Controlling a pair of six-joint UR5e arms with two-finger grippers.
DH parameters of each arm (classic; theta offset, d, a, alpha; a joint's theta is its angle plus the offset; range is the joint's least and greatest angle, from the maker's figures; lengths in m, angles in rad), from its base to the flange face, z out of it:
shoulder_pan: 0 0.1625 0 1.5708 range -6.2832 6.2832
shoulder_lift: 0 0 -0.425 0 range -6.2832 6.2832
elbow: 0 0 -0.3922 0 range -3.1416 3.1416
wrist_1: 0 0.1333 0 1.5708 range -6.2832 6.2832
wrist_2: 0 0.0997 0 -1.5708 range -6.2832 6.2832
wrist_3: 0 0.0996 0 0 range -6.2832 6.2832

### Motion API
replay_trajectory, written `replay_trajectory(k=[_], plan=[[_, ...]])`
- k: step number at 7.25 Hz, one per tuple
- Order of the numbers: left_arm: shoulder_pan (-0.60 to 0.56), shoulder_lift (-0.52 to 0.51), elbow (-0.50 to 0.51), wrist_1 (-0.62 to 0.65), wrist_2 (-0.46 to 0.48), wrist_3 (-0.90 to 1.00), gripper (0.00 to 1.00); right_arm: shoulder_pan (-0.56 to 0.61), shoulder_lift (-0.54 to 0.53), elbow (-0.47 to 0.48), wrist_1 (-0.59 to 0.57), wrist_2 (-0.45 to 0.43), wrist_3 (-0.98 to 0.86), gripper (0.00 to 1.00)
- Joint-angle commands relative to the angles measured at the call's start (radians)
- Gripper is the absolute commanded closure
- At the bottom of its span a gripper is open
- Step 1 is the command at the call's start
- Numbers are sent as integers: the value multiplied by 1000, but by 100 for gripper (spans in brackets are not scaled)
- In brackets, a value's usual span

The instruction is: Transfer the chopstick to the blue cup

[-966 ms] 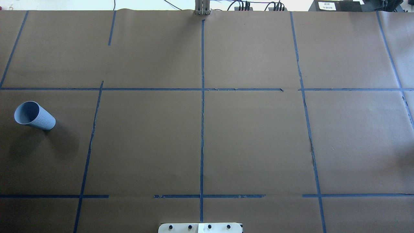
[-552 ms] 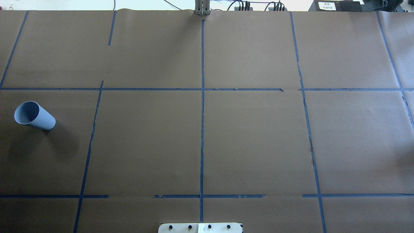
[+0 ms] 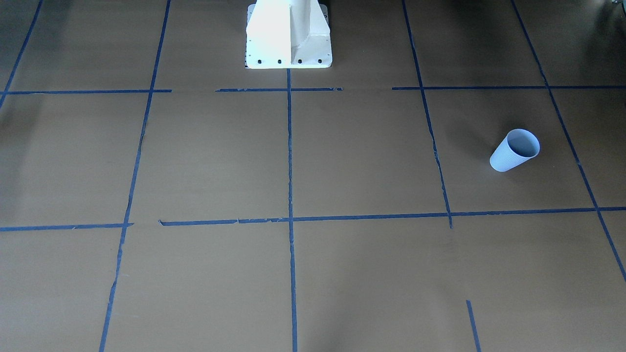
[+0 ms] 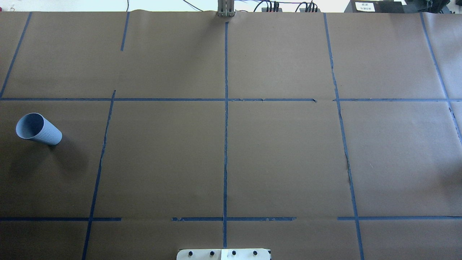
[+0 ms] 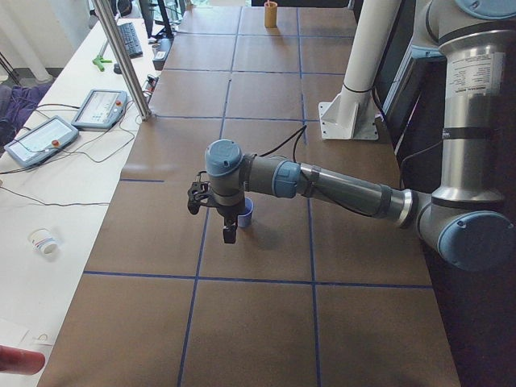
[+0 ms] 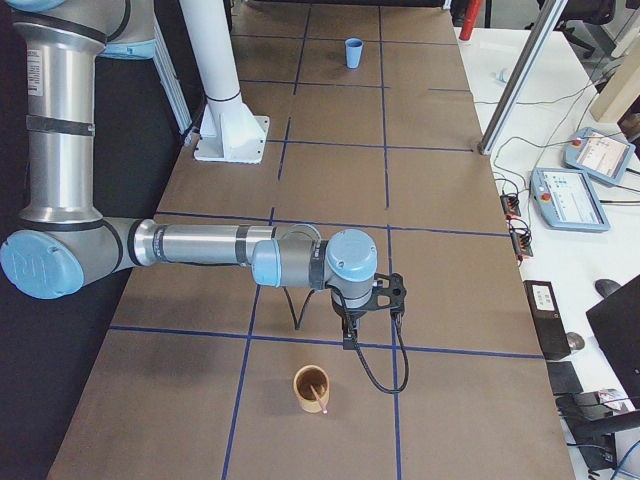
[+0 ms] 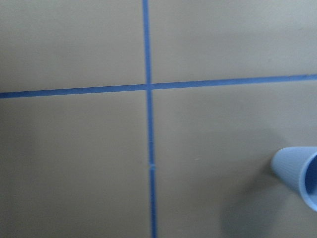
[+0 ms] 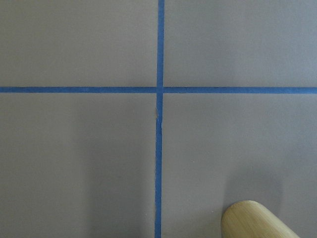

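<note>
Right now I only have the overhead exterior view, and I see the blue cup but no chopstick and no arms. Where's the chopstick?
Observer: The chopstick stands in a tan wooden cup, which shows in the exterior right view.
Operator: Is the right arm near it?
Observer: Yes. The right gripper hangs close to that cup without touching it. I cannot tell whether it is open or shut.
Operator: And the left?
Observer: The left gripper hangs close by the blue cup.

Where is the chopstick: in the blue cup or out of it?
Out of it. The chopstick sits in the tan cup at the table's right end; the blue cup looks empty inside.
</note>
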Motion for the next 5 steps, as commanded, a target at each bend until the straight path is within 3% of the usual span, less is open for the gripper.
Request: replay_trajectory(k=[1, 5], plan=[[107, 6, 9, -175, -30, -241, 0, -1, 0, 1, 9, 1, 5, 0], [224, 6, 208, -554, -18, -479, 0, -13, 0, 2, 9, -2, 5, 0]])
